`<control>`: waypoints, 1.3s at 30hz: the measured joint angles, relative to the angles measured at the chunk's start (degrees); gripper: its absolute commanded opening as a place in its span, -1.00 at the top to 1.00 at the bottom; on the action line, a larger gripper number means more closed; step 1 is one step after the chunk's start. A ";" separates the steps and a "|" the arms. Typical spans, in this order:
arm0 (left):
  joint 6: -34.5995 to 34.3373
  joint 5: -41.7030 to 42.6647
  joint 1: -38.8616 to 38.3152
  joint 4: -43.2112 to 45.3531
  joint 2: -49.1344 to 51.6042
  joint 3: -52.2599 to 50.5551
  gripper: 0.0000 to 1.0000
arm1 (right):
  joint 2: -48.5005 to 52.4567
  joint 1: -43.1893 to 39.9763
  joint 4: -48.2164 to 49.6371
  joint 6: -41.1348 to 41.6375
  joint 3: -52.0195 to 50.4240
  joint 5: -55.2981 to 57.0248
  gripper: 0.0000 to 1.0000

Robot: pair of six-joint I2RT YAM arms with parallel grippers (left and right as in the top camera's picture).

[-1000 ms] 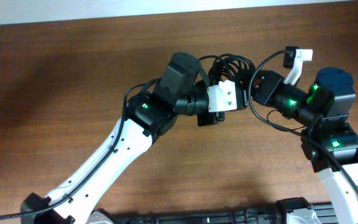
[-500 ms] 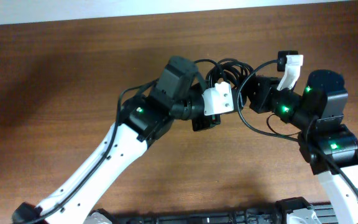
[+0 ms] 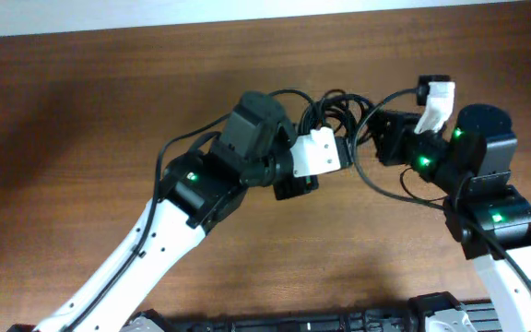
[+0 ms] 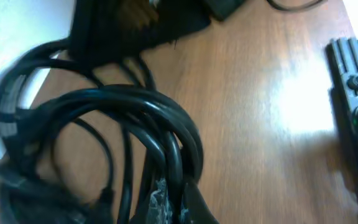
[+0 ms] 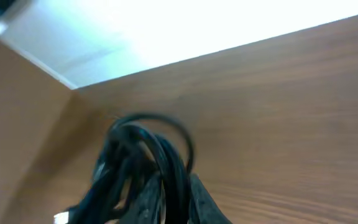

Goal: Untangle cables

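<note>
Shifted leftward, the left hand (image 4: 174,202) is being kept clamped on cables (image 3: 335,109) running rightward into the right hand (image 5: 174,202), grip unclear.

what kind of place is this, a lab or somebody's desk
Probably a robot lab bench rather than a home desk: a wooden table, two robot arms whose left gripper and right gripper meet at a tangle of black cables, and a plain white strip along the far edge.
</note>
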 measured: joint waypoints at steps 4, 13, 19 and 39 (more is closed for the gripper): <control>0.00 -1.92 0.39 -0.66 -0.83 0.00 1.00 | 0.17 -0.28 -0.02 -0.42 0.00 3.34 0.65; -0.02 -3.72 1.55 -1.18 -0.85 -0.09 1.00 | 0.20 -0.72 -0.09 -0.81 0.00 6.25 0.20; -4.39 -3.72 2.67 1.33 -0.85 -0.22 1.00 | 0.20 -0.76 -1.97 -1.09 0.07 5.14 -0.46; -7.76 36.35 18.62 2.97 -0.90 -0.31 1.00 | 0.22 -0.76 14.62 6.29 0.20 -25.66 -0.67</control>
